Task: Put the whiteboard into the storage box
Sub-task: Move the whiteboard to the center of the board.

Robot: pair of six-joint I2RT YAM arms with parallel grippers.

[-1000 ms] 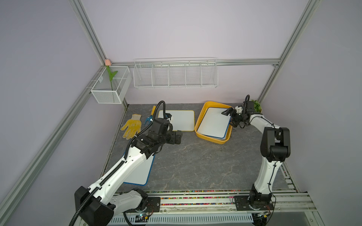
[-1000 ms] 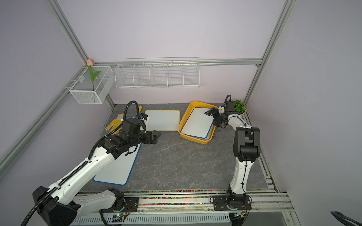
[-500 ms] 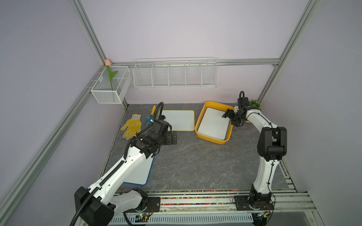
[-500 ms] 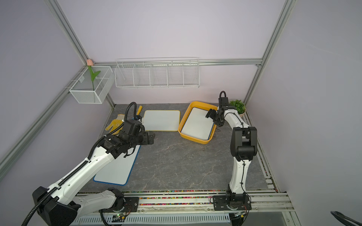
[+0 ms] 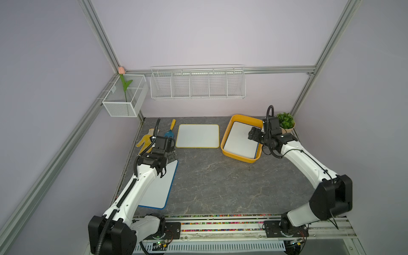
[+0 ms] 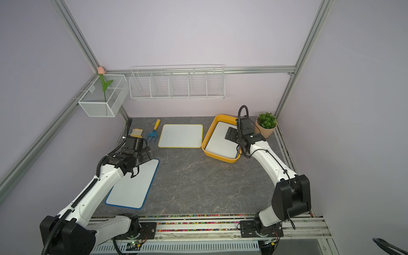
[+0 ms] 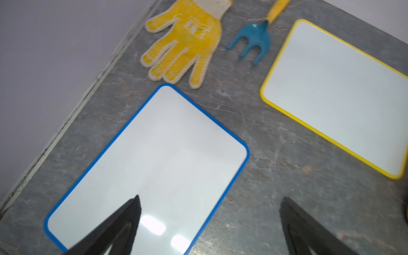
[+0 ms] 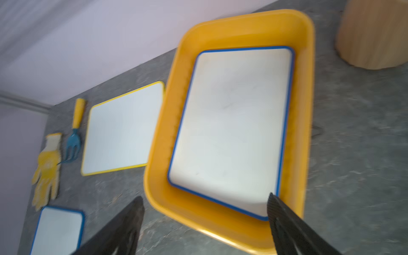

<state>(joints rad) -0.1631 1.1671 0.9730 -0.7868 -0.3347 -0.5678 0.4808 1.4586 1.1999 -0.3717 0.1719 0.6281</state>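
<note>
The yellow-orange storage box point(image 5: 239, 156) point(image 6: 217, 155) point(image 8: 162, 141) stands at the back right of the table. A blue-rimmed whiteboard point(image 5: 239, 141) point(image 6: 220, 143) point(image 8: 231, 132) lies flat inside it. My right gripper point(image 5: 254, 133) point(image 6: 230, 133) point(image 8: 205, 196) hovers open over the box's right side, holding nothing. A yellow-rimmed whiteboard point(image 5: 198, 135) point(image 6: 181, 135) point(image 7: 335, 95) lies left of the box. Another blue-rimmed whiteboard point(image 5: 161, 187) point(image 6: 132, 185) point(image 7: 150, 165) lies front left. My left gripper point(image 5: 171, 154) point(image 6: 148, 154) point(image 7: 210, 198) is open and empty above its far right corner.
A yellow glove point(image 5: 145, 141) point(image 7: 185, 42) and a blue hand rake point(image 5: 169, 132) point(image 7: 254, 42) lie at the back left. A potted plant point(image 5: 286, 121) point(image 6: 266, 127) stands right beside the box. A wire basket point(image 5: 124, 97) and a wire rack point(image 5: 197, 85) hang on the walls.
The whiteboard that leaned on the box's rim now lies flat inside it. The right arm has raised its elbow and drawn back. The left gripper has moved left over the blue-rimmed board.
</note>
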